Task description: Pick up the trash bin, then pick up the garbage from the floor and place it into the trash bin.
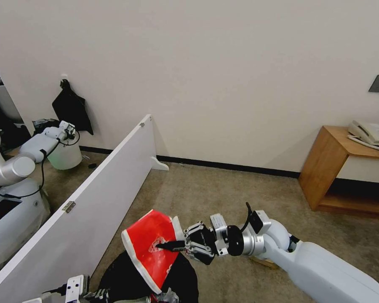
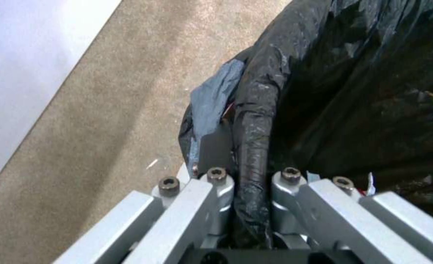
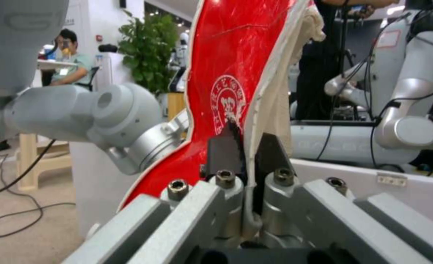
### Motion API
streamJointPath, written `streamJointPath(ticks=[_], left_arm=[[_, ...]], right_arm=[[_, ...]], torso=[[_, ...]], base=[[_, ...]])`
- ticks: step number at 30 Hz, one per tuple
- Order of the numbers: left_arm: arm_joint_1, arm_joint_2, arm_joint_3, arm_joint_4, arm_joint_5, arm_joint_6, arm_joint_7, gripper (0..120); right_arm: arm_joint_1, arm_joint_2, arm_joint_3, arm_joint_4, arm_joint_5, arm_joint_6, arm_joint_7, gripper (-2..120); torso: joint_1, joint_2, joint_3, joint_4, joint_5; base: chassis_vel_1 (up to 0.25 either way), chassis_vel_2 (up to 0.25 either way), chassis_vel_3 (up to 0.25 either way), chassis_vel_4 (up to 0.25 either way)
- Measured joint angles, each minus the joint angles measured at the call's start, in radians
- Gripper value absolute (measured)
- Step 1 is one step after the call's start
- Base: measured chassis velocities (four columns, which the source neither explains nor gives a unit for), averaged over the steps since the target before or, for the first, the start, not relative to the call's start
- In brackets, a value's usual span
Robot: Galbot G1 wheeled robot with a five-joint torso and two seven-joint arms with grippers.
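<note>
Head view: right gripper (image 1: 172, 245) jaws clamped on red-and-white crushed cup (image 1: 151, 248) above trash bin (image 1: 122, 273); left gripper (image 2: 248, 190) jaws pinch bin rim. Risk: wide cup catches bag, tips onto carpet.

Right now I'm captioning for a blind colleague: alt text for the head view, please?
The right gripper pinches a crushed red-and-white cup just above the black-lined trash bin, which the left gripper grips at its rim. A white partition stands on carpet beside it.
</note>
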Motion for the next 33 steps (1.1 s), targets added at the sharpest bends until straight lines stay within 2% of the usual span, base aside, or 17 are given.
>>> streamJointPath(ticks=[22,23,24,25,27,28,30,33], left_arm=[[-0.001,0.0,0.002,0.0,0.0,0.0,0.0,4],[-0.001,0.0,0.002,0.0,0.0,0.0,0.0,4],[-0.001,0.0,0.002,0.0,0.0,0.0,0.0,4],[-0.001,0.0,0.002,0.0,0.0,0.0,0.0,4],[-0.001,0.0,0.002,0.0,-0.001,0.0,0.0,4],[-0.001,0.0,0.002,0.0,-0.001,0.0,0.0,4],[-0.001,0.0,0.002,0.0,-0.001,0.0,0.0,4],[-0.001,0.0,0.002,0.0,-0.001,0.0,0.0,4]], right_arm=[[0.006,0.022,-0.042,-0.032,-0.019,-0.005,-0.038,0],[0.006,0.023,-0.042,-0.034,-0.023,-0.004,-0.031,1],[0.003,0.023,-0.042,-0.037,-0.029,-0.002,-0.024,8],[0.003,0.023,-0.042,-0.037,-0.029,-0.002,-0.024,8],[-0.002,0.023,-0.042,-0.039,-0.034,0.0,-0.019,18],[-0.002,0.023,-0.042,-0.039,-0.034,0.0,-0.019,18],[-0.004,0.022,-0.039,-0.04,-0.038,0.001,-0.015,31],[-0.005,0.022,-0.037,-0.041,-0.038,0.002,-0.014,36]], torso=[[0.0,0.0,0.0,0.0,0.0],[0.0,0.0,0.0,0.0,0.0],[0.0,0.0,0.0,0.0,0.0],[0.0,0.0,0.0,0.0,0.0],[0.0,0.0,0.0,-0.0001,0.0],[0.0,0.0,0.0,-0.0001,0.0],[0.0,0.0,0.0,-0.0001,0.0],[0.0,0.0,0.0,0.0,0.0]], base=[[0.0,0.0,0.0,0.0],[0.0,0.0,0.0,0.0],[0.0,0.0,0.0,0.0],[0.0,0.0,0.0,0.0],[0.0,0.0,0.0,0.0],[0.0,0.0,0.0,0.0],[0.0,0.0,0.0,0.0],[0.0,0.0,0.0,0.0]])
